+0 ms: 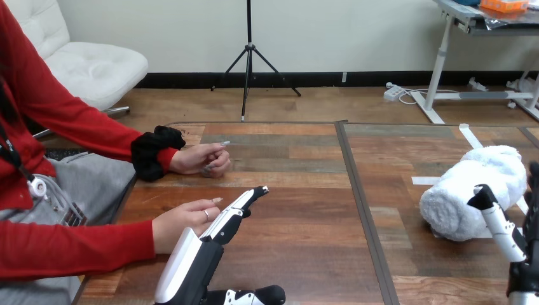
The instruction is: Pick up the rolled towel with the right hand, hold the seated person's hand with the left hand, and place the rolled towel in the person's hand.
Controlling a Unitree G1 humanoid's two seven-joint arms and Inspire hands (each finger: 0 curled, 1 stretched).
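Note:
The rolled white towel [473,190] lies on the table's right half. My right hand [522,267] comes up from the bottom right corner and is open, one straight finger [494,216] against the towel's near side and dark fingers [534,184] at its right end. My left hand [210,244] lies low on the table's left half, open, its straight fingers [245,202] pointing up and to the right. The person's nearer hand [181,223] rests palm down right beside it on the left and touches its fingers. My fingers are not curled round that hand.
The person's farther hand [202,159] rests loosely closed on the table further back at the left. A metal seam [356,190] splits the wooden table down the middle. White tape strips [433,181] mark the right half near the towel.

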